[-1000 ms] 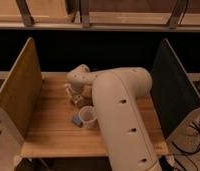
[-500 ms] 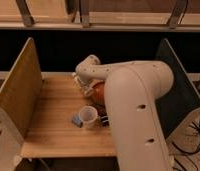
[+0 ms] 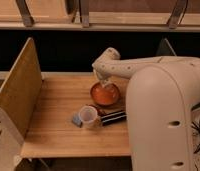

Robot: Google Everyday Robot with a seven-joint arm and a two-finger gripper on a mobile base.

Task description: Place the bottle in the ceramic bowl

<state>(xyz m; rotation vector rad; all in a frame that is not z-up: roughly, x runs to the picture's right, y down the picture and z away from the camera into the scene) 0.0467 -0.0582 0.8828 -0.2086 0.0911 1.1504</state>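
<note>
Pale wood surface (image 3: 58,125), bearing all items. Orange-red ceramic bowl (image 3: 104,95), directly beneath claw (image 3: 104,82). Translucent cup (image 3: 88,116), black bar (image 3: 113,118), below-left and below claw. Bottle not discernible, presumably pinched; claw state: cannot tell. Advised: lower close over bowl centre before release.

The gripper (image 3: 105,83) hangs at the far rim of the bowl (image 3: 104,94) on the wooden surface (image 3: 58,115). Nearer the camera stand a cup (image 3: 88,116), a black bar (image 3: 113,117) to its right and a small grey thing (image 3: 76,119) to its left.
</note>
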